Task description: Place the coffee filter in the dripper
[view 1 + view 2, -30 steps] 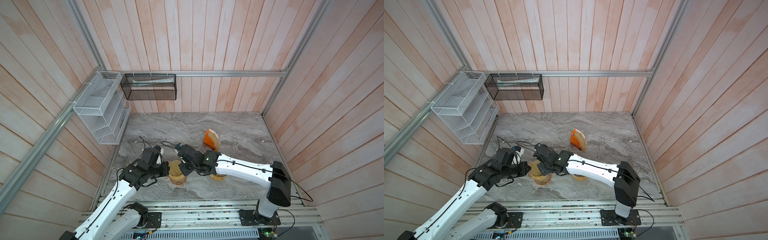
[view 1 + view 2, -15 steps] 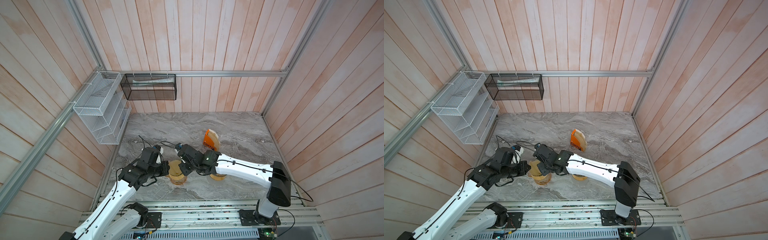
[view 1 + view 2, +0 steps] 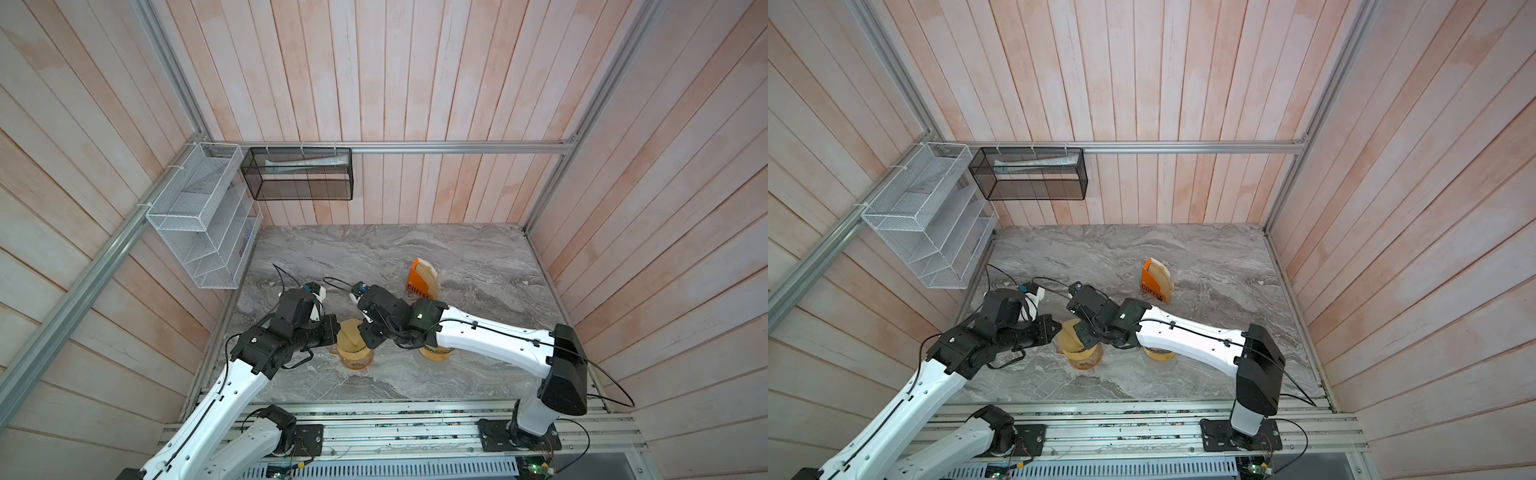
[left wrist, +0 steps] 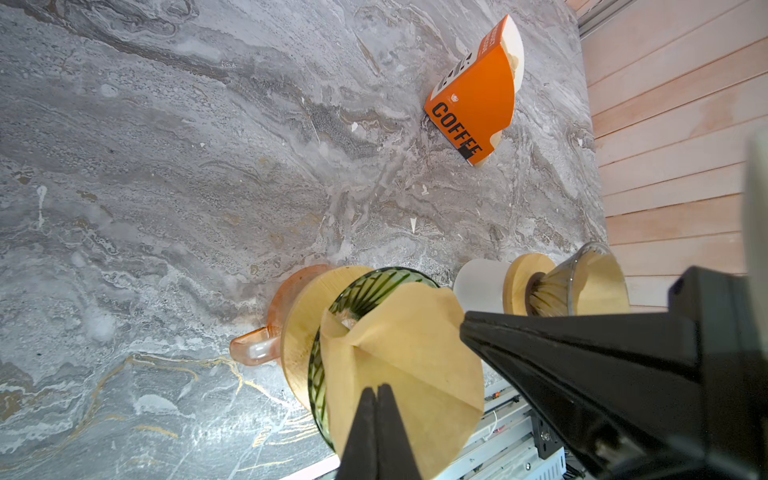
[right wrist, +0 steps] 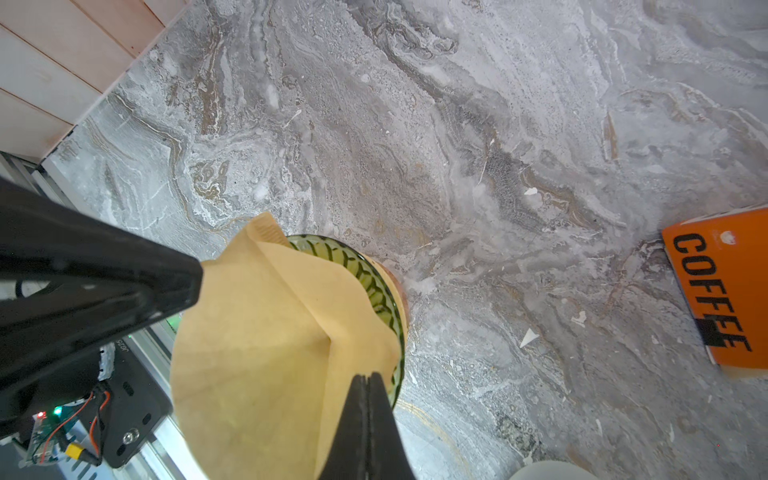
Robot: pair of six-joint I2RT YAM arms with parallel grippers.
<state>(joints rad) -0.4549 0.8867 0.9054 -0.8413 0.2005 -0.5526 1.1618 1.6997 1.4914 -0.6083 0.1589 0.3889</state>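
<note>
Seating step. Left gripper [image 4: 376,392] and right gripper [image 5: 365,380] each pinched shut on filter [image 4: 399,345] edge; paper half inside dripper [image 4: 365,286], near left. Next, likely: lower, spread cone, release.

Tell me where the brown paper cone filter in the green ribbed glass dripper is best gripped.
Pinch the paper's free upper edge, coming in from the side. The brown paper cone filter sits partly in the green ribbed glass dripper, so a large part of the paper above the glass is exposed. The left gripper and the right gripper are shut on opposite edges that way.
</note>
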